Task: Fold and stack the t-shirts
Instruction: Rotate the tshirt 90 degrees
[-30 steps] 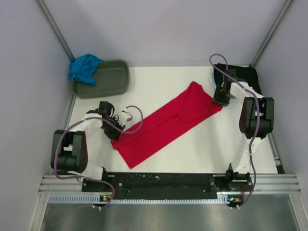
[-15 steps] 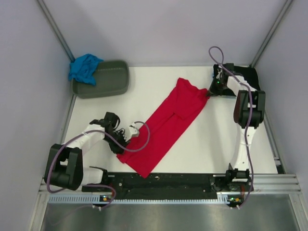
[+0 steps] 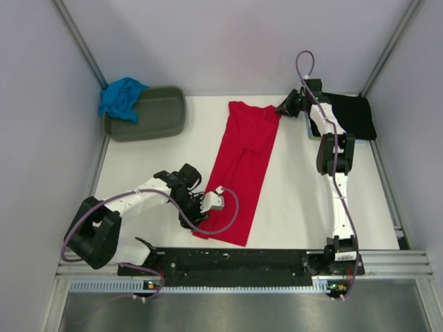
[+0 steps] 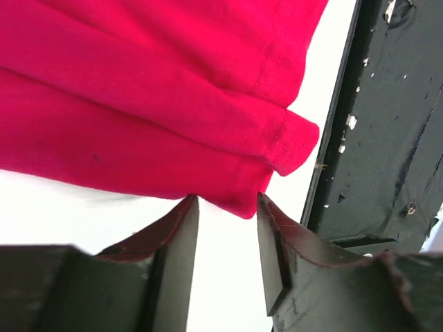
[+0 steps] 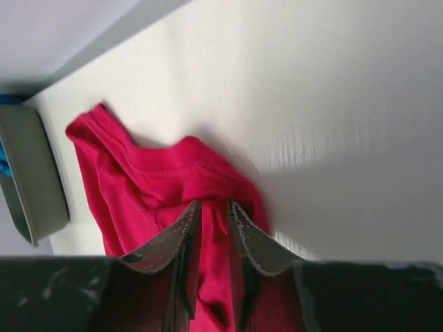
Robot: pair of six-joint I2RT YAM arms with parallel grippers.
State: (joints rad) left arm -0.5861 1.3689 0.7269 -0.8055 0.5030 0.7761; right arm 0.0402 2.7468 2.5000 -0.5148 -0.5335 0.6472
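Left pincer stands half open with nothing clamped. The near corner of the red t-shirt just reaches the gap between its tips, and bare white table shows between the fingers below it. Right pincer is narrow, with a small ridge of the same red cloth bunched up between its fingers at the far right corner. It looks pinched, but only thinly.

Several things could go wrong from here. At the left tips the hem lies in stacked layers, so jaws that close shallow may take only the top layer and the fold would peel apart on lifting. That corner also lies just beside the black rail at the table's near edge, where a low approach could knock the rail or push cloth over it. The left arm's cable loops over the red cloth and could drag it askew when the arm moves. On the far side the slim bite could slip under tension, and that arm is stretched well out.

Folded into a long strip, the red t-shirt lies mid-table. Its long axis runs almost straight away from the arm bases, the far end leaning slightly right. A stitched hem is at the near end. The wider far end is probably the shoulders.

Further out, the black t-shirt lies flat in the far right corner. The turquoise t-shirt is crumpled on the tub at far left.
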